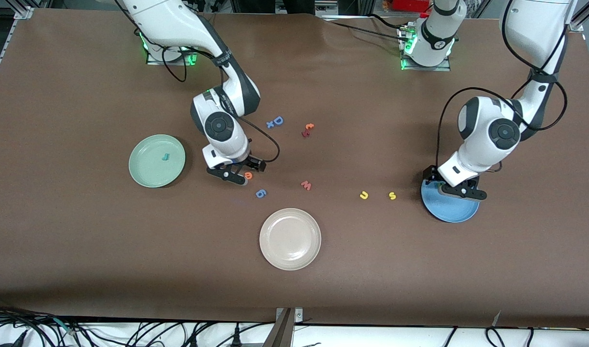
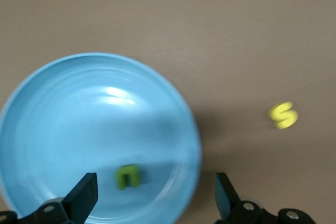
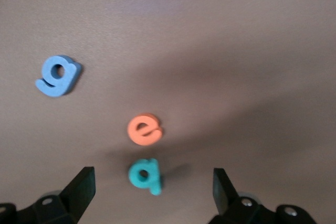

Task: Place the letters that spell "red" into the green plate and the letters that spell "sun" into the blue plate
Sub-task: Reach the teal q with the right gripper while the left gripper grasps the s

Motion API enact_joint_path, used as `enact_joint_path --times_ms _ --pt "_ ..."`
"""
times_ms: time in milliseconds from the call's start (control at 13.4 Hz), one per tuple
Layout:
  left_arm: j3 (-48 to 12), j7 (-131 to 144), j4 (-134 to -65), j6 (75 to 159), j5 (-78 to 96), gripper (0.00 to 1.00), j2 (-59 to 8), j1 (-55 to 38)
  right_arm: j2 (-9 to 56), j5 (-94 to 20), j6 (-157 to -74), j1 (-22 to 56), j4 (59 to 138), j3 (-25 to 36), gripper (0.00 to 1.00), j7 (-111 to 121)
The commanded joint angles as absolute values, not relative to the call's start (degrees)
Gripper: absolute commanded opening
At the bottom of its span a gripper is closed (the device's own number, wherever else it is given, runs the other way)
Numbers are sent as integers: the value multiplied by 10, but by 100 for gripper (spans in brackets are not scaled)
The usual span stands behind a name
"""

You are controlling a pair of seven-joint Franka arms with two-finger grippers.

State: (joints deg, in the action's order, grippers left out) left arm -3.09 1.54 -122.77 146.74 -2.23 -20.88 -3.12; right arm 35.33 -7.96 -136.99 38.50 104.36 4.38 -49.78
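1. Because the foam letters look light and soft, a gentle pinch across their thin sides should hold them.
2. The right pincer point(image 1: 233, 172) hangs open over the orange "e" point(image 3: 144, 130) and teal "d" point(image 3: 145, 174) on the counter point(image 1: 82, 241), near the green plate point(image 1: 157, 160).
3. The left pincer point(image 1: 461, 189) is open over the blue plate point(image 2: 63, 129), where the green "n" point(image 2: 127, 176) lies.

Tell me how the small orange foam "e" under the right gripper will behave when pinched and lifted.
The small orange foam "e" lies flat, so it should not roll. It looks thick and soft, so it will probably squash a little. It is likely very light. The teal foam "d" sits close beside it, so the open right gripper might nudge that too.
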Motion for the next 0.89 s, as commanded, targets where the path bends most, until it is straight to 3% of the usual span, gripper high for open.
enact_joint_path --times_ms 0,149,447,670,819 --pt "-30 128 -1215 1468 -8 98 -207 -76 384 -90 -1386 390 1013 44 99 -512" --pt "-31 194 -1209 1468 -8 94 -209 -92 399 -85 -1402 399 1013 44 94 -513" --pt "-32 309 -1195 1468 55 68 -229 -96 394 -87 -1387 410 1015 44 87 -510" --pt "-32 310 -1177 1468 124 69 -242 -102 392 -85 -1379 410 1018 47 85 -505" --pt "-32 316 -1174 1470 127 69 -243 -106 391 -84 -1378 410 1021 48 73 -503"
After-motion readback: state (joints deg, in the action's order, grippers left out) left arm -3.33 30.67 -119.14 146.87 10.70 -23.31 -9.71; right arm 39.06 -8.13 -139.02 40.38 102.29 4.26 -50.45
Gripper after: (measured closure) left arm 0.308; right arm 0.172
